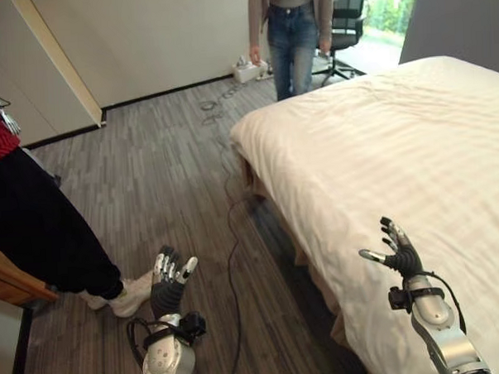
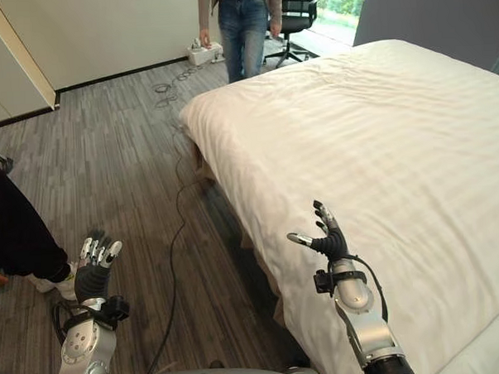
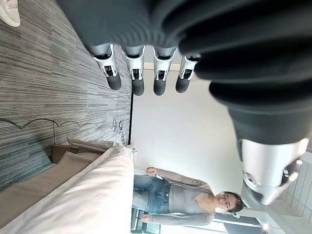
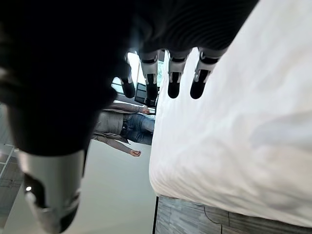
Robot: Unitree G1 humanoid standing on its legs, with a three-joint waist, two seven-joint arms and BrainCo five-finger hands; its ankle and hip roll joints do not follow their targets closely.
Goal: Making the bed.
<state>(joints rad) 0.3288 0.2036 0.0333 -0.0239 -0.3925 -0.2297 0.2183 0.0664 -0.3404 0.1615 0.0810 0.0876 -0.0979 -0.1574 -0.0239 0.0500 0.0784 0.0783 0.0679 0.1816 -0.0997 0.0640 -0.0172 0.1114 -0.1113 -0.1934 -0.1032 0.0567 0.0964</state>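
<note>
- The right hand (image 2: 331,243) is up in the air over the near side of the bed (image 2: 380,140). Its fingers (image 4: 174,78) are straight and spread out, and the thumb sticks out to the side. It holds nothing and does not touch the bed.
- The left hand (image 1: 169,280) is up over the floor (image 1: 158,174), away from the bed's side. Its fingers (image 3: 137,73) are straight too, in a row. It holds nothing.
- The bed is big and has a white cover (image 1: 397,147) on top. The cover looks mostly smooth, with soft stripes and a few small wrinkles. It hangs down over the bed's side and corner.
- A black cord (image 1: 231,237) runs along the grey striped floor next to the bed.
- A person in blue jeans (image 1: 291,36) stands past the far corner of the bed, near a black chair (image 1: 348,25).
- Another person in black trousers and a white shoe (image 1: 130,296) stands on the floor, well away from the bed and close to the left hand.
</note>
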